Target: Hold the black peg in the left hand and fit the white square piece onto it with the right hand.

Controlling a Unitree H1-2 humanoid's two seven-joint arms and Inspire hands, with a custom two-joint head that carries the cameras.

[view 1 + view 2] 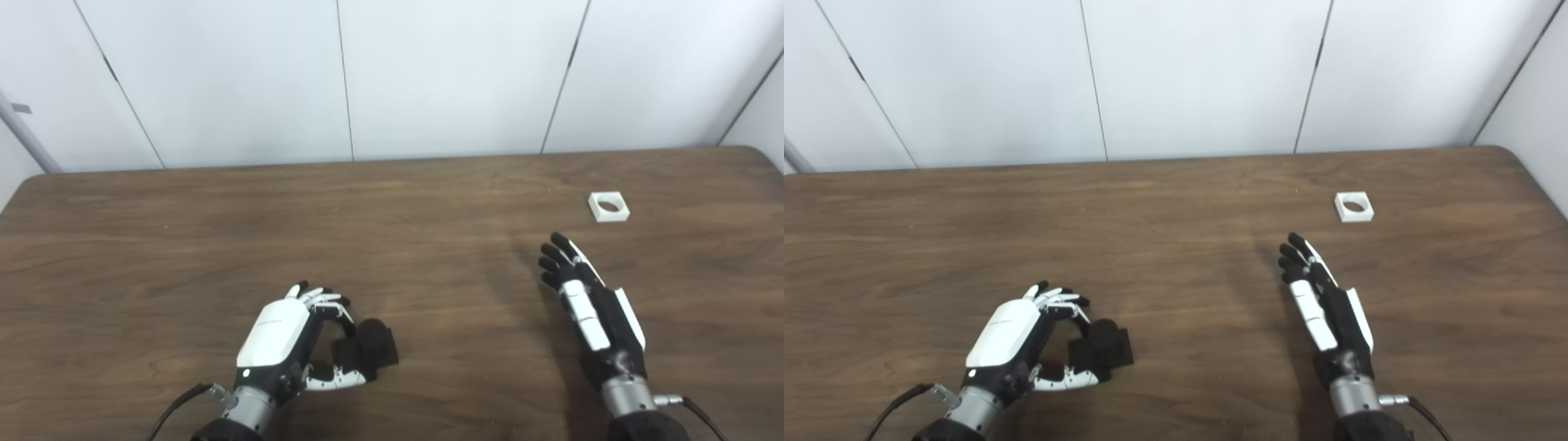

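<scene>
Logging my left hand curled about the peg on the bench, fingers and thumb bracketing it to steady it, grip unconfirmed, while my right hand waits flat and empty short of the square, which lies well apart.

The brown wood-grain table has a smooth, faintly sheened top. The small white square piece with a round hole looks like matt plastic. The black peg on its square base is dull, matt black. The left hand wears a glossy white plastic shell; the right hand shows black and white plastic above a brushed metal wrist.
</scene>
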